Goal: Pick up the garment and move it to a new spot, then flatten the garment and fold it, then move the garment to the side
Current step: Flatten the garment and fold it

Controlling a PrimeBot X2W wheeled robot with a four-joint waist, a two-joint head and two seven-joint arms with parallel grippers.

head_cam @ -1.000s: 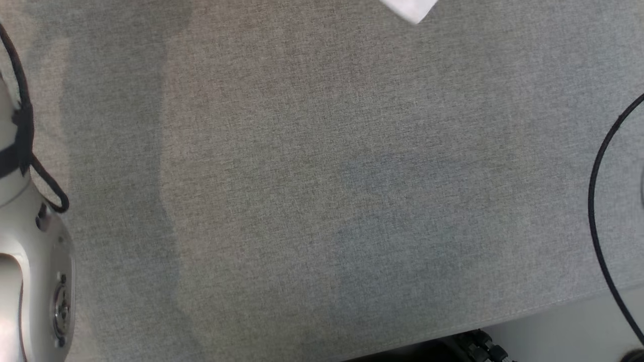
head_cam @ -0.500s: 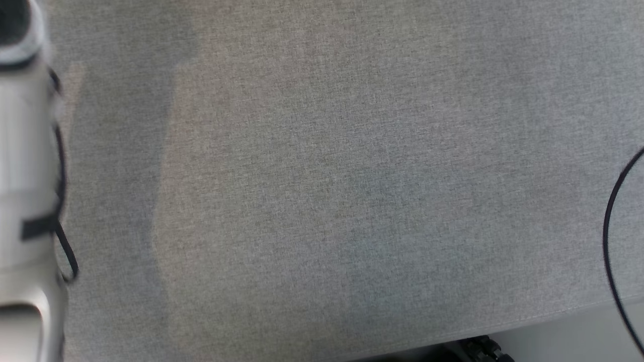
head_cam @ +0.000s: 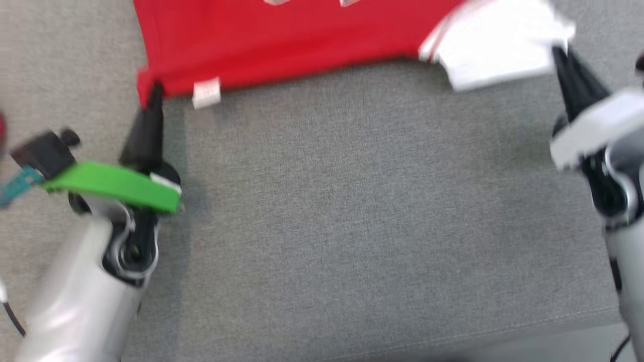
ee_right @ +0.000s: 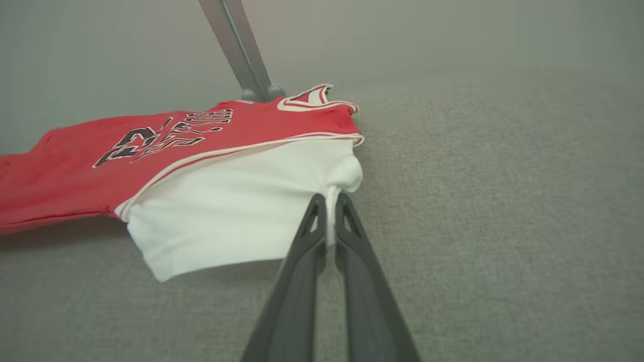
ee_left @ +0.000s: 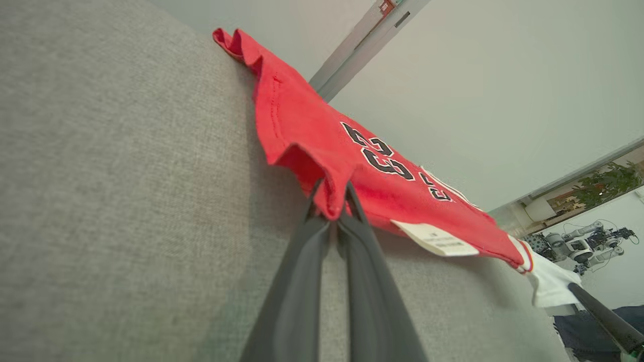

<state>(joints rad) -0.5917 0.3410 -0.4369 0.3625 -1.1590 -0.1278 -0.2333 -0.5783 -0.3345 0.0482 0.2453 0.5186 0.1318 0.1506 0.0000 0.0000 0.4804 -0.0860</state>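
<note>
The garment [head_cam: 282, 40] is a red jersey with black lettering and a white sleeve [head_cam: 495, 50], spread along the top of the head view on the grey cloth surface. My left gripper [head_cam: 155, 90] is shut on its red lower corner, pinched between the dark fingers [ee_left: 302, 281] in the left wrist view, where the garment [ee_left: 352, 166] lifts slightly off the cloth. On the white sleeve's edge my right gripper [head_cam: 558, 53] is shut too; the right wrist view shows the sleeve [ee_right: 236, 216] bunched at the fingertips [ee_right: 329, 201].
A white care label [head_cam: 206, 93] hangs from the garment's hem near the left gripper. The grey fabric surface [head_cam: 352, 216] runs to a front edge at the bottom right. A grey post [ee_right: 236, 45] stands behind the garment. Other robots stand far off.
My arms have come down: earlier it showed bare grey cloth with a forearm at the left, now the garment and both shut grippers are in view.
</note>
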